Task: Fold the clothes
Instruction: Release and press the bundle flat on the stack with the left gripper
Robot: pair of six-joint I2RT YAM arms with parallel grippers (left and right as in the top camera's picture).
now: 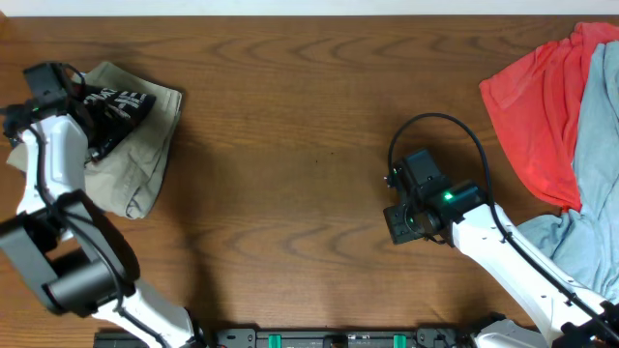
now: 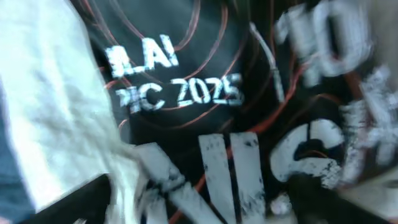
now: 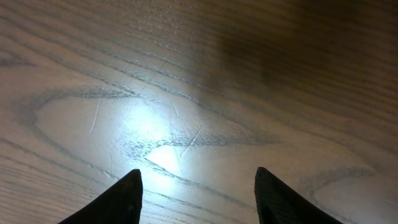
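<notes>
The black jersey [image 1: 118,102], with orange contour lines and white block lettering, lies bunched small on top of a khaki garment at the far left. It fills the left wrist view [image 2: 205,93], blurred and very close. My left gripper [image 1: 92,111] is down on the jersey's left part. Its fingers do not show clearly, but it is still open and does not yet hold the cloth. My right gripper [image 1: 398,224] is open and empty over bare wood right of the middle. Its two dark fingertips [image 3: 196,177] are spread apart above the tabletop.
The khaki shorts [image 1: 145,164] lie under the jersey at the far left. A red shirt [image 1: 542,97] and a light blue-grey garment [image 1: 595,193] are piled at the right edge. A pale cloth [image 2: 56,106] shows at the left of the left wrist view. The wooden table [image 1: 290,145] spans between the piles.
</notes>
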